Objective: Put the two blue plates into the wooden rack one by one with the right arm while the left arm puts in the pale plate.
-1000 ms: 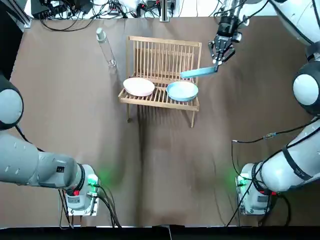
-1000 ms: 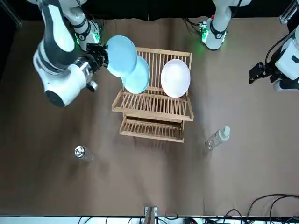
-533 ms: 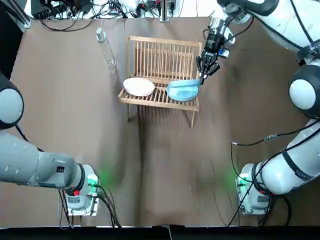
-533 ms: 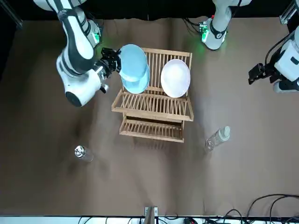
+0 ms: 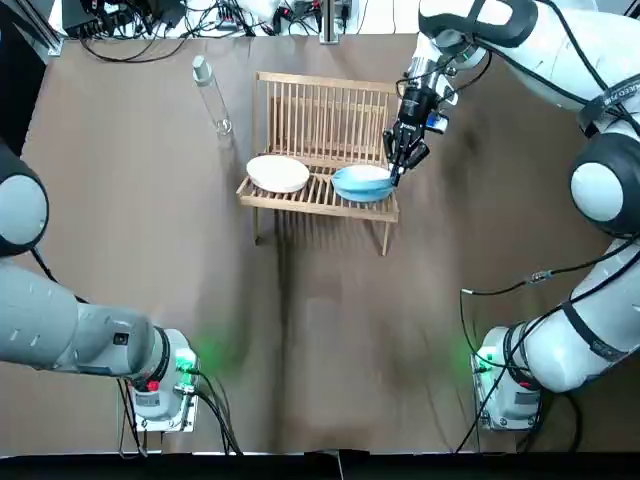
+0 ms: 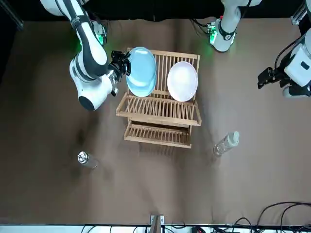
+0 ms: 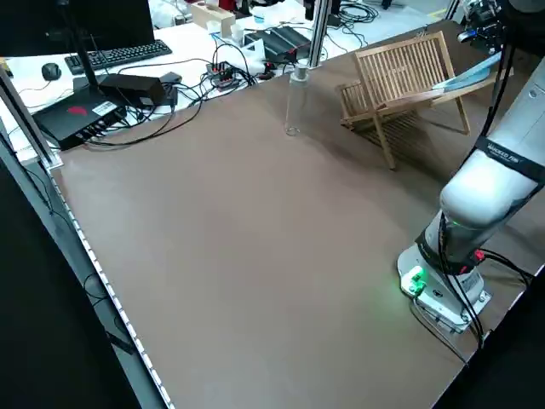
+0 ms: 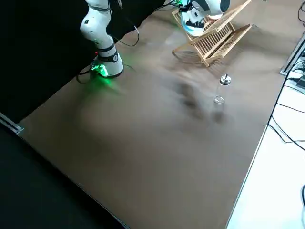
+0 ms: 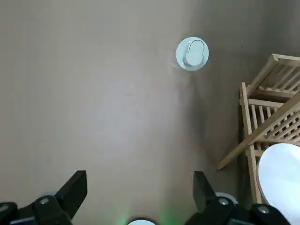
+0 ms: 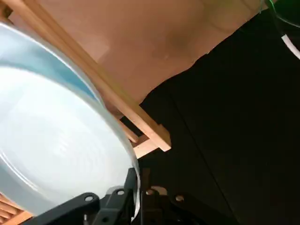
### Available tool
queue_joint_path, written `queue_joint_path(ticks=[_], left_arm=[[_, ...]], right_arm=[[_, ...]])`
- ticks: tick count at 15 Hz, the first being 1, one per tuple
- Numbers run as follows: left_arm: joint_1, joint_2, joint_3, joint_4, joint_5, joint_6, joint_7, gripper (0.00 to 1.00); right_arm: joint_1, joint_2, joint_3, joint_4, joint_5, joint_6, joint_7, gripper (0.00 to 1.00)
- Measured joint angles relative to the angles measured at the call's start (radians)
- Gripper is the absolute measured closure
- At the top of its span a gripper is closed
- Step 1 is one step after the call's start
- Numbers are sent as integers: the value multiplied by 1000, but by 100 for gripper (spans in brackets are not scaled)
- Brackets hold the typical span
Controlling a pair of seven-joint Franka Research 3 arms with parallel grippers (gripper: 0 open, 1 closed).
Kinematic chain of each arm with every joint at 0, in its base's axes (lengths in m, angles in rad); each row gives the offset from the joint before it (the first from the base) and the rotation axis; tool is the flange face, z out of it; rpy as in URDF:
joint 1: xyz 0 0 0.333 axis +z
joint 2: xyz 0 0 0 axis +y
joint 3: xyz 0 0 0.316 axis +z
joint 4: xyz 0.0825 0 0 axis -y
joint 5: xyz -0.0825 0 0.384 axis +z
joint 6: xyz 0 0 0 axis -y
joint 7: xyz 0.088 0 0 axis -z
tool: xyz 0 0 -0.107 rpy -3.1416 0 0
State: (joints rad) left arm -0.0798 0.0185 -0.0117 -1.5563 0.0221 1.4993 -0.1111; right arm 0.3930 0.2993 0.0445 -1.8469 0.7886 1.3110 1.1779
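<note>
While in jaws — plate [image 6: 141,60] at rack [image 6: 160,110]

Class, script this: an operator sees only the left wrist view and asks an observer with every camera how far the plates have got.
Operator: Past the open left gripper I see one pale plate. Any blue ones in?
Observer: One blue plate sits in the rack beside it.
Operator: And the other?
Observer: The right gripper holds the second blue plate by its rim at the rack, overlapping the first.
</note>
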Motion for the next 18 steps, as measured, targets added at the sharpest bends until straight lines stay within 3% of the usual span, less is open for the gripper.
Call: queue_joint_path(ticks=[18], left_arm=[[0,0,-1,0,0,0,0,0]], right_arm=[[7,5,-3,17,36,3,2,86]])
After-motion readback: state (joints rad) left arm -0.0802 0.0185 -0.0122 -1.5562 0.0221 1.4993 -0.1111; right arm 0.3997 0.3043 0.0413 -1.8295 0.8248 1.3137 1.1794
